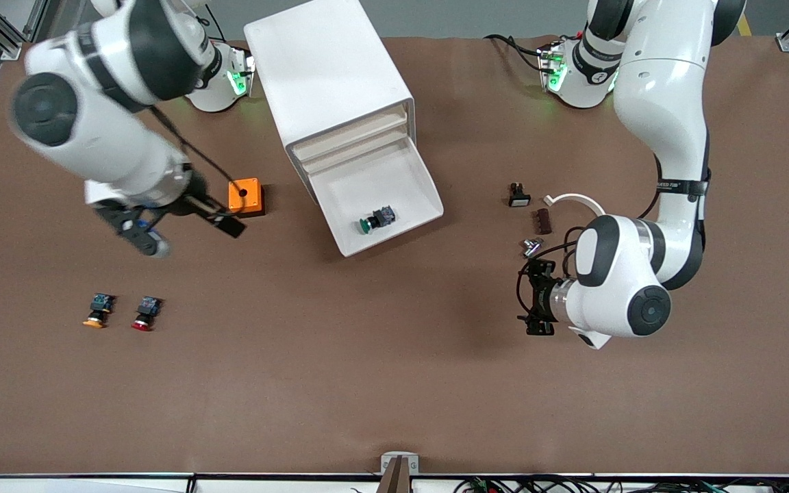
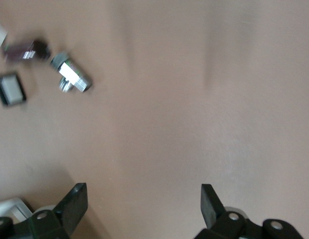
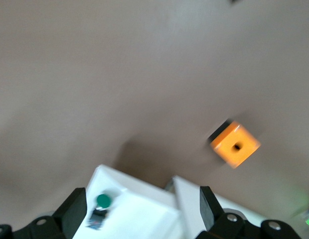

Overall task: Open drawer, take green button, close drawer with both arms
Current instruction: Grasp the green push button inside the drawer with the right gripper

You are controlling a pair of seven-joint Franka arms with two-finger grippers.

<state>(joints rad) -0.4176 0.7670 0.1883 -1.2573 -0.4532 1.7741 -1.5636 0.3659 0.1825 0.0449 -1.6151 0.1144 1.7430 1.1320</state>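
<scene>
Front view, green button (image 1: 375,219) in pulled-out drawer (image 1: 394,179), orange box (image 1: 244,196) beside; left gripper (image 1: 538,306), right gripper (image 1: 135,227) both released

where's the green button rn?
In the front view the green button lies on its side in the pulled-out drawer of the white cabinet, near the drawer's front edge; neither gripper touches it.

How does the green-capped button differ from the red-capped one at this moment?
The green-capped button lies on its side in the open drawer; the red-capped button lies on the bare table, toward the right arm's end. The red-capped button lies nearer the front camera and has a yellow-capped button beside it; the green-capped button lies alone. Both have a round cap on a dark body, and neither is held.
</scene>
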